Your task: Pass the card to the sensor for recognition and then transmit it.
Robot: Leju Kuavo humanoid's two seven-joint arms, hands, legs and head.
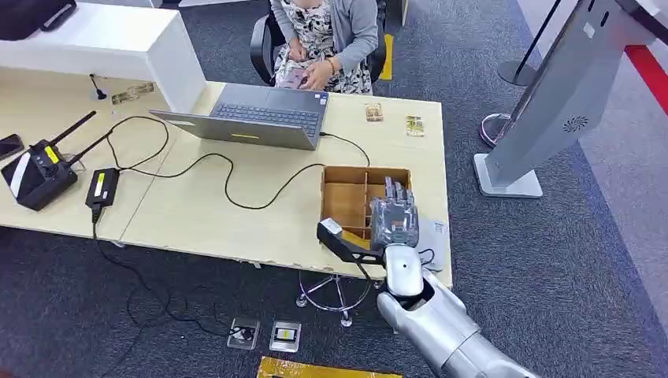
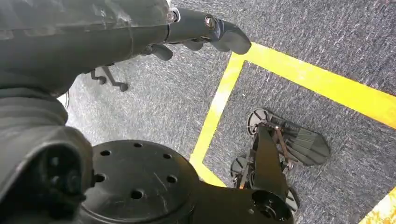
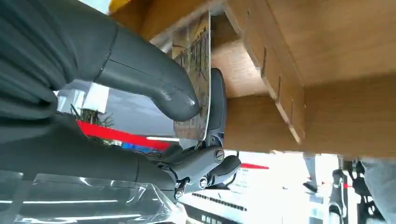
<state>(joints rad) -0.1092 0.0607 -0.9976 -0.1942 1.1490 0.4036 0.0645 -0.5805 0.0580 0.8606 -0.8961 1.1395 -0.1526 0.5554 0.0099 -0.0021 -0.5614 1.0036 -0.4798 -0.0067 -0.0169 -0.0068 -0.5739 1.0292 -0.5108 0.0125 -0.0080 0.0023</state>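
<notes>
My right hand (image 1: 394,219) reaches over the near right compartments of a divided wooden box (image 1: 346,197) on the table. In the right wrist view that hand (image 3: 140,79) pinches a printed card (image 3: 194,51) between its thumb and a dark finger, edge-on to the box's wooden dividers (image 3: 271,70). A black part with a white label juts out to the left from my right wrist. My left hand (image 2: 205,25) hangs over the carpet and holds nothing, its fingers loosely apart.
A person sits behind an open laptop (image 1: 260,118) across the table (image 1: 197,220). Two more cards (image 1: 374,112) (image 1: 415,124) lie at the far right. Cables, a power brick (image 1: 102,187) and a black router (image 1: 35,173) lie to the left. A grey kiosk (image 1: 551,102) stands on the right.
</notes>
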